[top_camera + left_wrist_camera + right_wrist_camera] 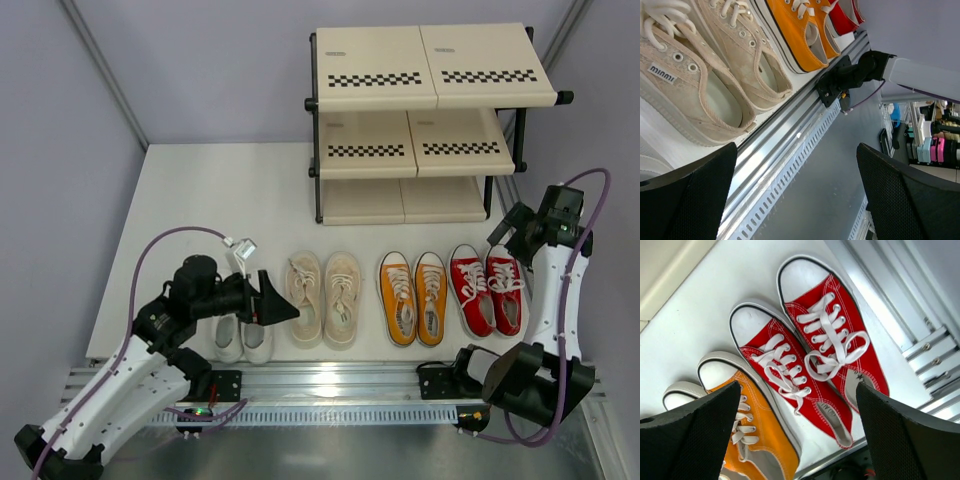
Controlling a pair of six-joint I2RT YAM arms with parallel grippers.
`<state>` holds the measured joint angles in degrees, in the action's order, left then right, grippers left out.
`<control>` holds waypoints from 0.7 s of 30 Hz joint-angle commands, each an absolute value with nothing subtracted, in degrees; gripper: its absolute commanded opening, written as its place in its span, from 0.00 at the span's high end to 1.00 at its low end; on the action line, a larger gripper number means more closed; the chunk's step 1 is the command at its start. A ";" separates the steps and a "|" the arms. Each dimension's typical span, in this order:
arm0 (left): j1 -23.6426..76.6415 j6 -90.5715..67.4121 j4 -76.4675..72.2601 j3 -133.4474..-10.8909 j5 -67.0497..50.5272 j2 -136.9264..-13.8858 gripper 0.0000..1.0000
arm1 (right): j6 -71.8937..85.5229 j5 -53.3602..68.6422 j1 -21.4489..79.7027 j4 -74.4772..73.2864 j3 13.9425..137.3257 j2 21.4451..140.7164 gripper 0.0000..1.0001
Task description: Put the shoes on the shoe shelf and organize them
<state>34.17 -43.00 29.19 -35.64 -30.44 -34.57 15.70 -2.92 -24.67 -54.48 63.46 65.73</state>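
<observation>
The shoe shelf (370, 50) stands at the back of the white table (220, 200). It has 3 tiers of smooth cream plastic panels, checkered black-and-white strips along the front edges and a black tube frame, and every tier is bare. All 4 pairs of shoes sit in a row on the table in front of the shelf, toes toward it. The red canvas pair (487, 288), with white rubber caps and laces, lies before its right end. The orange-yellow canvas pair (414, 297) is before its middle and the cream-beige woven pair (324, 298) before its left end. The small white pair (243, 340) is left of the shelf and farthest from it. The left gripper (796, 146) and the right gripper (799, 384) both gape wide and hold nothing; their pads are black and finely dimpled.
</observation>
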 commanded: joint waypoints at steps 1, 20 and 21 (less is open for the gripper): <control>34.45 -41.75 23.91 -34.02 -36.29 -31.91 0.00 | 6.26 -2.31 -23.99 -51.87 63.99 62.86 0.03; 34.45 -43.07 22.76 -32.61 -39.73 -17.84 0.00 | -6.42 -0.79 -23.73 -45.97 53.79 69.34 0.01; 34.45 -43.07 22.85 -32.69 -39.55 -17.84 0.00 | -6.76 -0.79 -23.73 -45.71 53.70 70.04 0.01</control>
<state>34.17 -43.07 24.25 -32.82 -38.33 -18.44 -4.64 -2.35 -23.49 -47.37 53.41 68.27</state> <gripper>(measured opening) 0.996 0.992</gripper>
